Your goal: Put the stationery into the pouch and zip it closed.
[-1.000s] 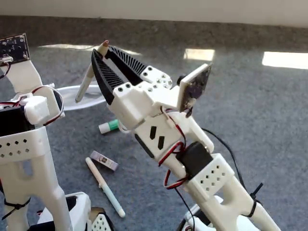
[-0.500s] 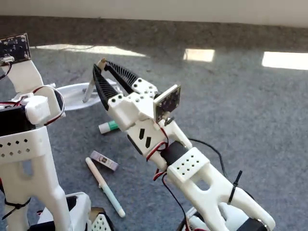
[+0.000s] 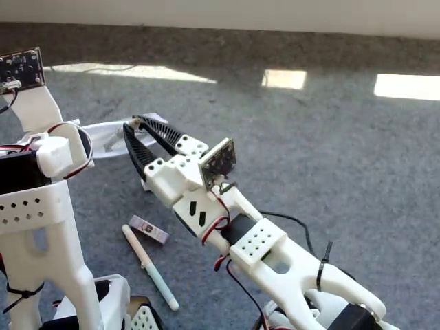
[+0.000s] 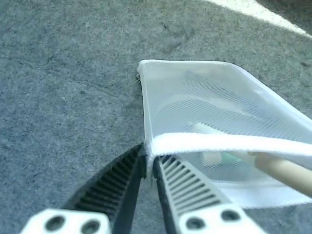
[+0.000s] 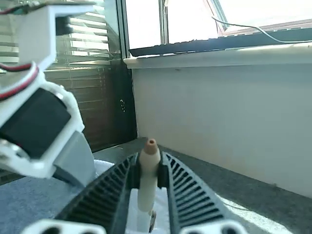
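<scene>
Pouch (image 4: pixel 204 97) of white mesh is held up over the grey carpet (image 3: pixel 357 151), toward the carpet's left edge and about halfway back in the high view (image 3: pixel 103 134). Its open rim is lifted at one corner, where the left gripper (image 4: pixel 148 155) is clamped on the white fabric band, the two ribbed black fingers (image 4: pixel 122 180) pressed together with the band pinched between them.

The right gripper (image 5: pixel 150 157) is closed around a beige pen (image 5: pixel 148 175), which stands up between the fingers with its rounded tip above them. In the high view this gripper (image 3: pixel 132 124) sits low over the pouch's near end, the right arm (image 3: pixel 275 254) stretching in from the carpet's near right corner. From the left wrist view the beige pen (image 4: pixel 280 168) lies just under the raised rim, at the pouch's mouth.

A long pale item shows through the mesh, along with a short white and green one (image 4: pixel 219 157); I cannot tell whether the latter is inside the pouch or lying behind it.

Near the carpet's near edge, between the two arm bases, a white pen with a pale green end (image 3: pixel 148 265) lies on the carpet, and a small flat box (image 3: pixel 149 229) sits just beside its upper end.
</scene>
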`<control>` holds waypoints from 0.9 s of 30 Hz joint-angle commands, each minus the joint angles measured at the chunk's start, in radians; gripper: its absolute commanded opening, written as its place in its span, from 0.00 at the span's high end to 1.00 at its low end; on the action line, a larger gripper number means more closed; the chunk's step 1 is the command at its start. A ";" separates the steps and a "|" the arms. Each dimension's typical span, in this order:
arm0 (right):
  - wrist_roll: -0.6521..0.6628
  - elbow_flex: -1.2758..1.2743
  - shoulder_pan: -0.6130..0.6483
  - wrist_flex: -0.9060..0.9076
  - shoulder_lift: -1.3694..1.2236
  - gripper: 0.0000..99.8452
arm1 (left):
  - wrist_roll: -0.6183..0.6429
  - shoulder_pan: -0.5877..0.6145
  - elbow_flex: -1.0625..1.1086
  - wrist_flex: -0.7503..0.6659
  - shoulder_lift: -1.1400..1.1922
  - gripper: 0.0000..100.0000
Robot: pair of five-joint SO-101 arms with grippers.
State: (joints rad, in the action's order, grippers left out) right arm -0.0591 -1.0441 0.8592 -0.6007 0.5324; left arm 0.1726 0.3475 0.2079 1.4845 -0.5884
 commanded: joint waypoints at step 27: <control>0.009 0.096 0.016 0.731 0.455 0.87 | 0.012 0.013 -0.002 -0.028 0.004 0.99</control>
State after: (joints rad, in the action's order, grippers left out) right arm -0.0591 -1.0518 0.8700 -0.0100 0.8961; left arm 0.1726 0.3475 0.2079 1.4830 -0.5869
